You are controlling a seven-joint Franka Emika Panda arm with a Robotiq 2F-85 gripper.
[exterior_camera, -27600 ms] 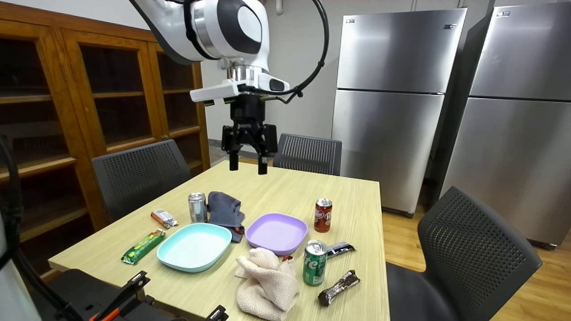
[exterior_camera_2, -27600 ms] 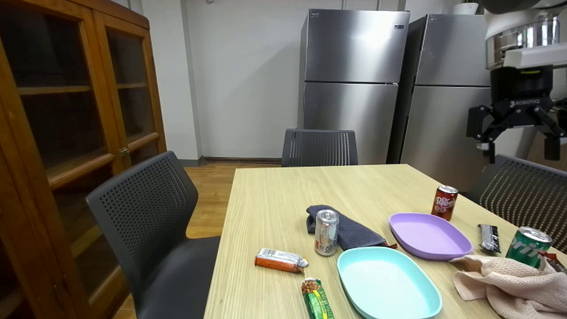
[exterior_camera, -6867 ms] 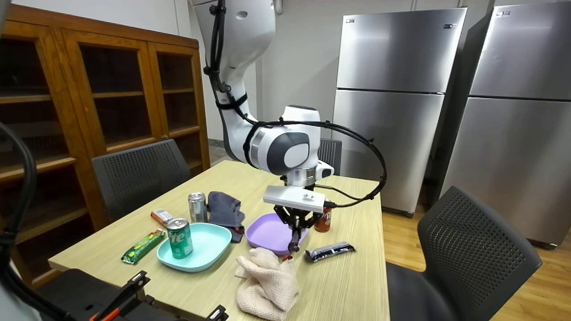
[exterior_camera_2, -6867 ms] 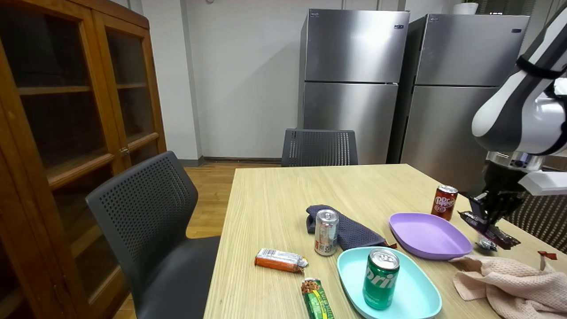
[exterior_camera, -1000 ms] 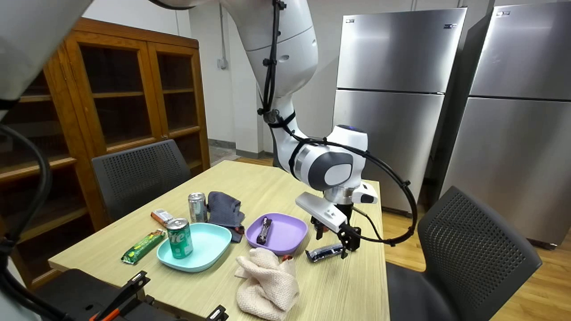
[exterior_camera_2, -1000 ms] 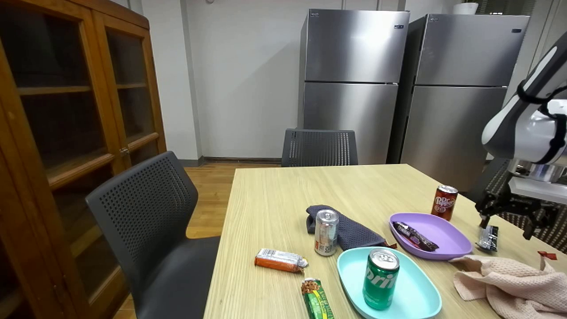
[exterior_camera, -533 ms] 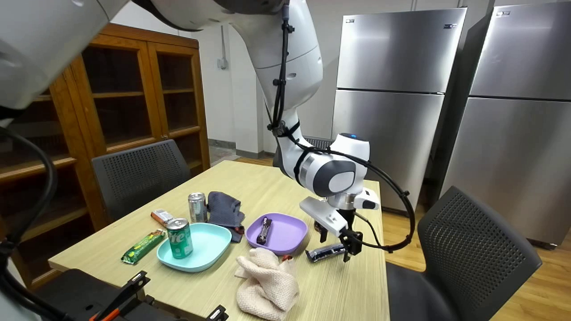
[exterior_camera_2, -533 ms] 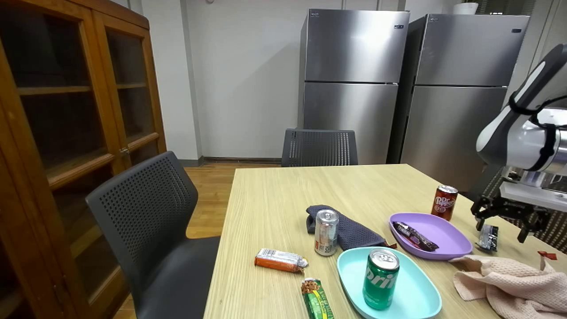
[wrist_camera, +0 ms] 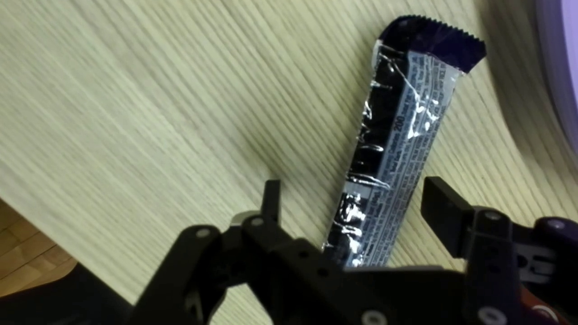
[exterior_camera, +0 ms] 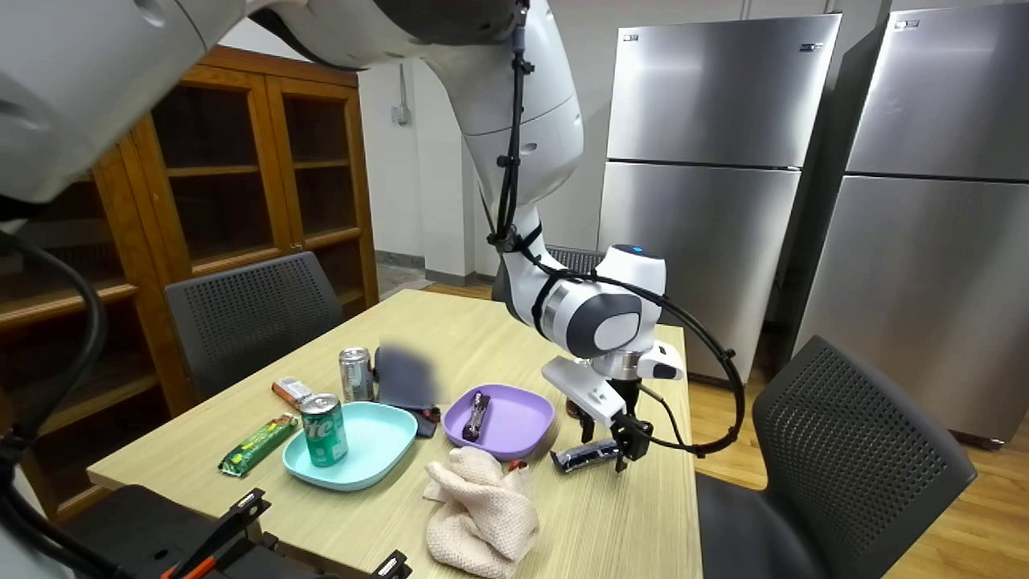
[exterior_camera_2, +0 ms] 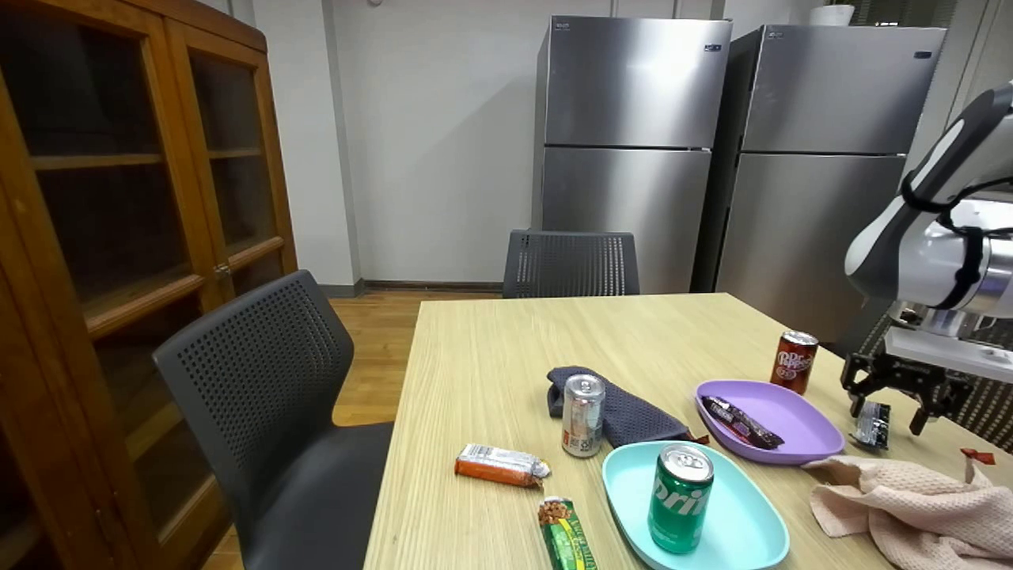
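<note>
My gripper [wrist_camera: 352, 195] is open and empty, pointing down over a black and silver wrapped bar [wrist_camera: 397, 135]. The bar lies flat on the table between the two fingers, with a gap on each side in the wrist view. Its near end is hidden behind the gripper body. Both exterior views show the gripper [exterior_camera: 604, 453] [exterior_camera_2: 887, 418] low at the bar [exterior_camera: 575, 458] [exterior_camera_2: 874, 424]. A purple plate [exterior_camera: 521, 418] beside it holds a dark wrapped bar [exterior_camera: 477, 416]. A teal plate [exterior_camera: 378, 450] holds an upright green can [exterior_camera: 325, 430].
A red can [exterior_camera_2: 794, 362] stands behind the purple plate, close to the arm. A pink cloth [exterior_camera: 482, 515] lies in front. A silver can [exterior_camera: 356, 374], a dark cloth [exterior_camera_2: 633, 408], a green wrapper [exterior_camera: 257, 444] and an orange wrapper [exterior_camera: 291, 392] lie across the table.
Since the oldest frames, the green can came onto the teal plate and the dark bar into the purple plate. Over the last second, the open gripper stayed low around the black and silver bar.
</note>
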